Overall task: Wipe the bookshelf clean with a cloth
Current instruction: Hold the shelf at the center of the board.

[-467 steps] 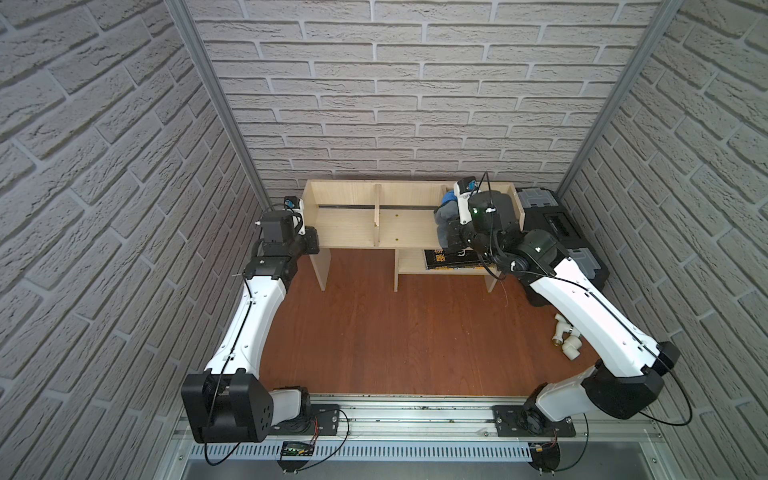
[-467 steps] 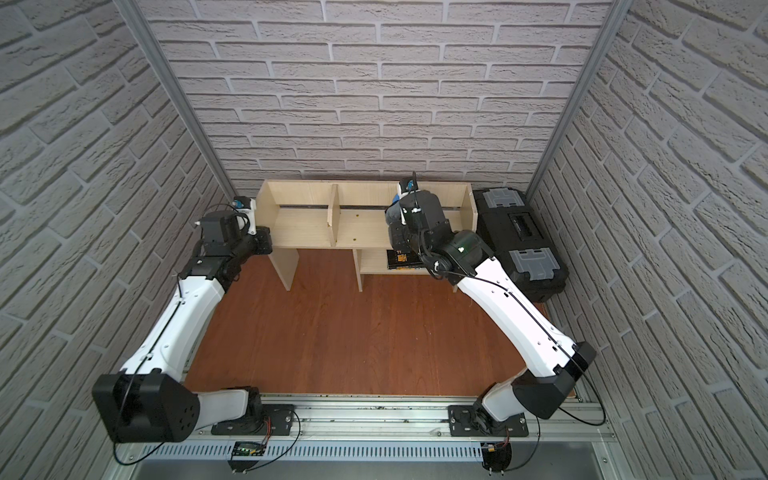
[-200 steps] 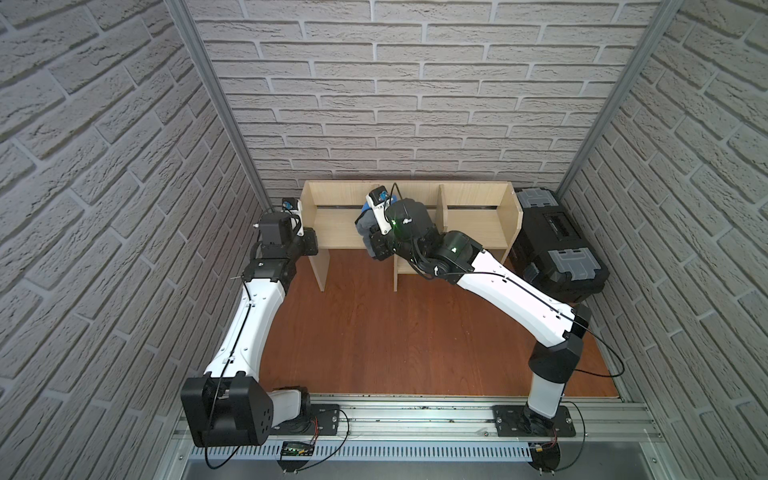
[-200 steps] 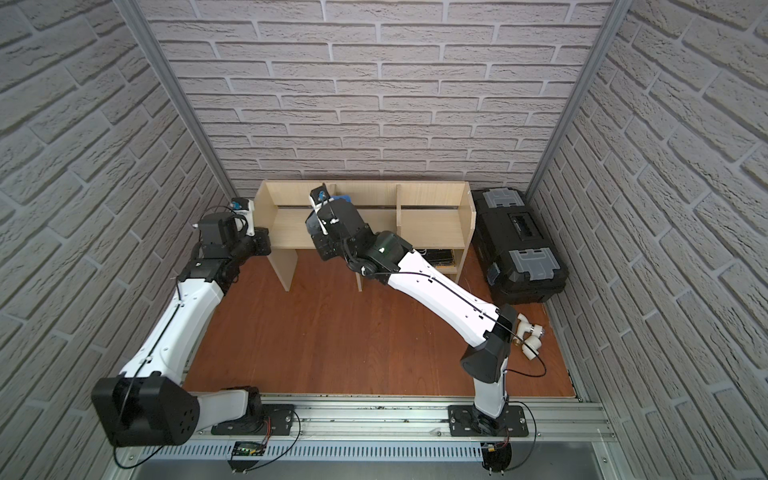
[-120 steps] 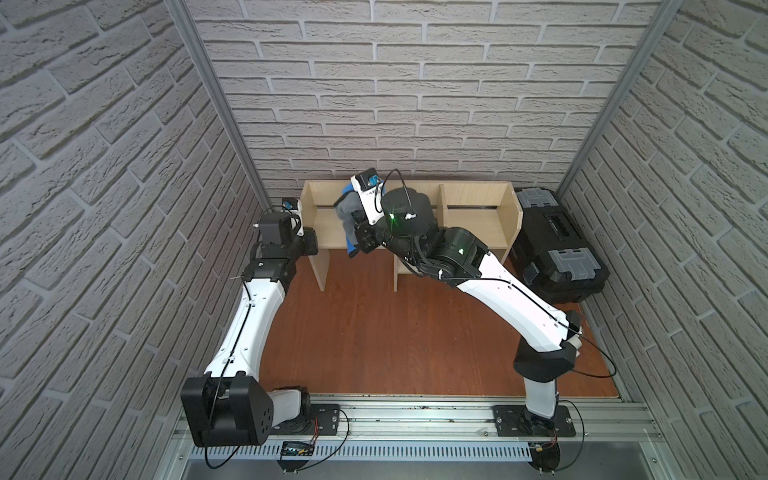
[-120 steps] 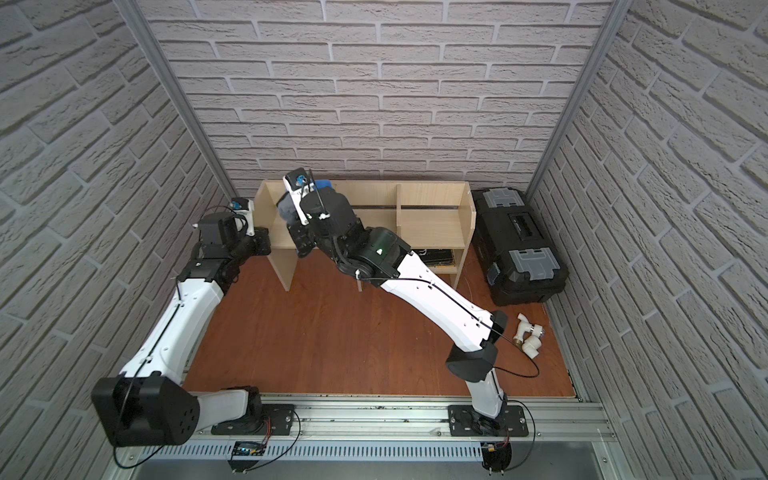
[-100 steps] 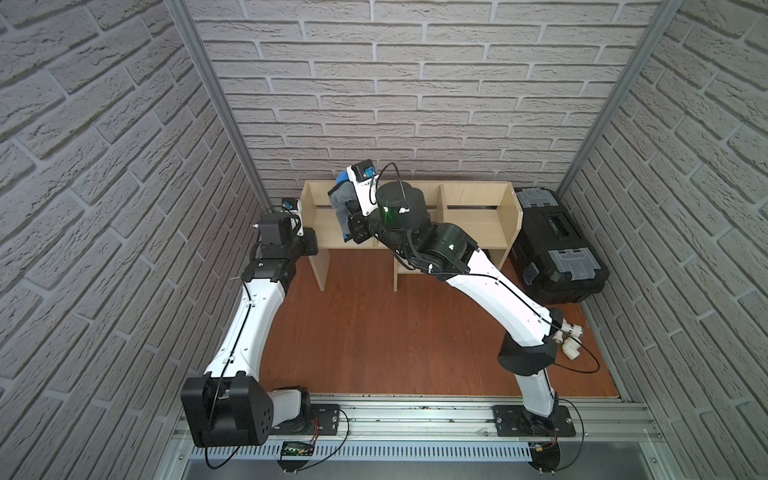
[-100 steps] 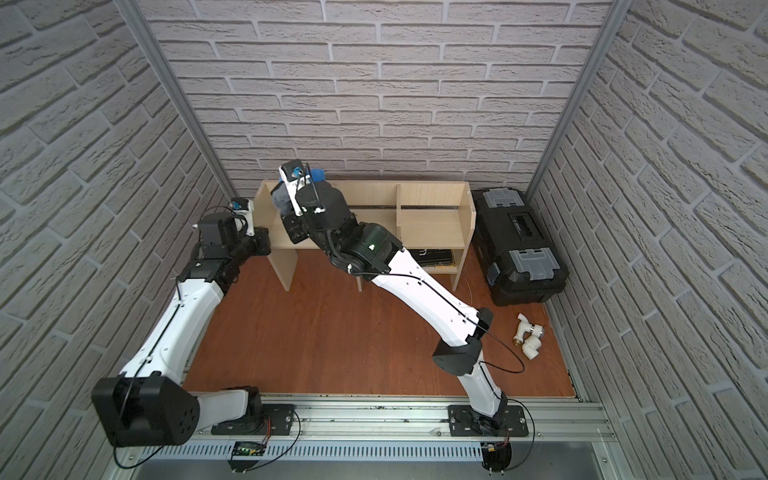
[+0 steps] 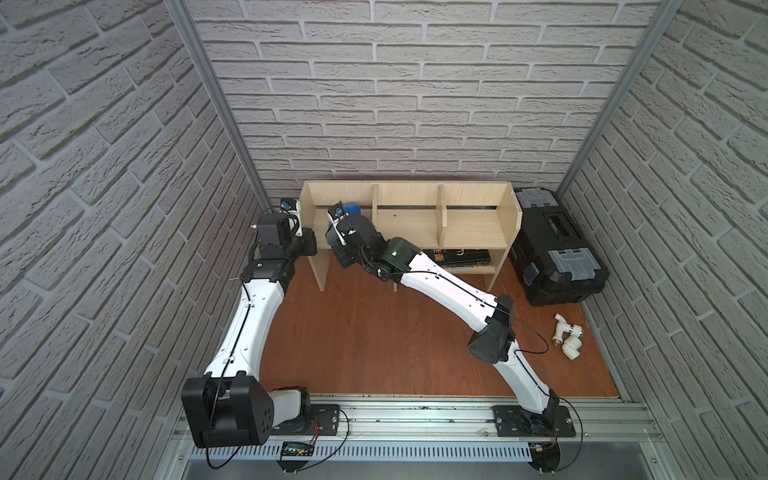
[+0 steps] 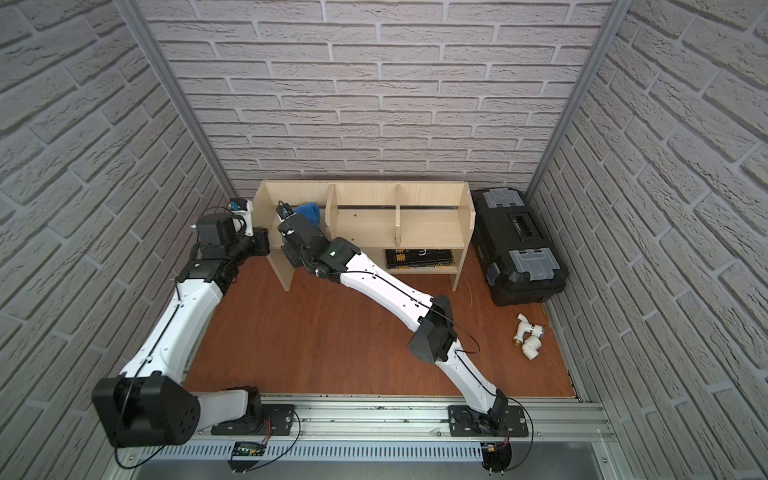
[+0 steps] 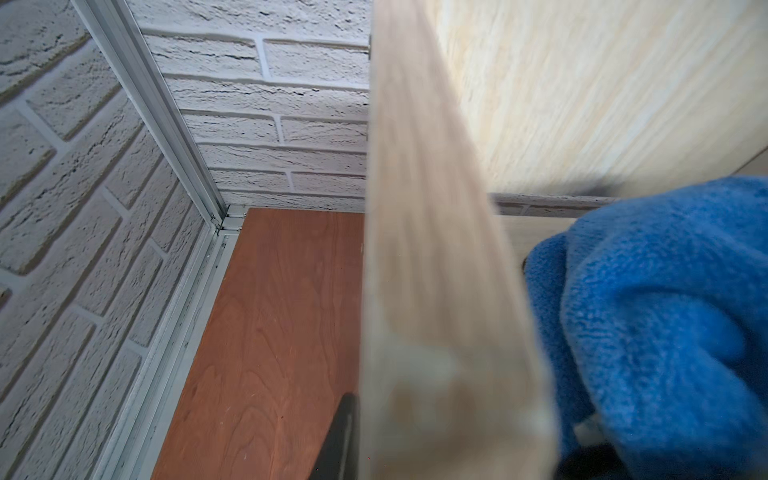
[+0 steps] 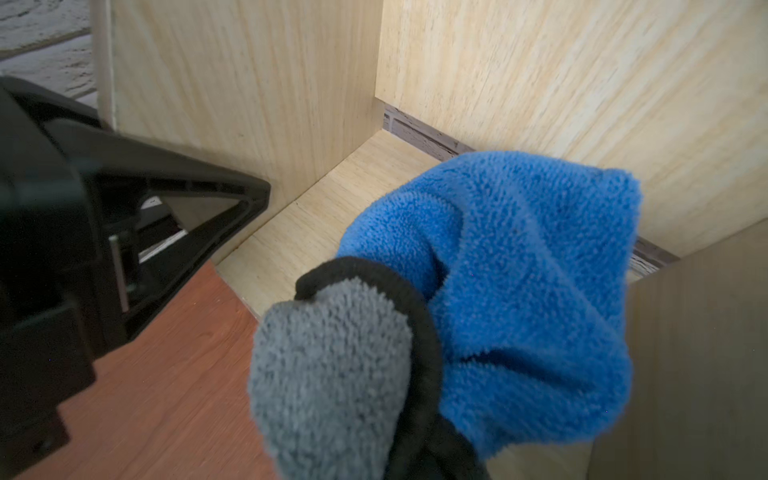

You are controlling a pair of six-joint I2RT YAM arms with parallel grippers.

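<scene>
Currently the wiping step is active: right pincer (image 9: 341, 219) pinches the cloth (image 12: 519, 270) inside the leftmost compartment of the bookshelf (image 9: 469, 226), centre-left of frame; left pincer (image 9: 308, 242) clamps its side panel. Next move likely requires sweeping the compartment floor.

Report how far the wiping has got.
Done: the right gripper grips the blue-and-grey microfibre cloth, and the left gripper clamps the left side panel of the pale wooden bookshelf. In hand: the cloth is in the left compartment. Left: a speck shows in the middle compartment; elsewhere I cannot tell.
</scene>
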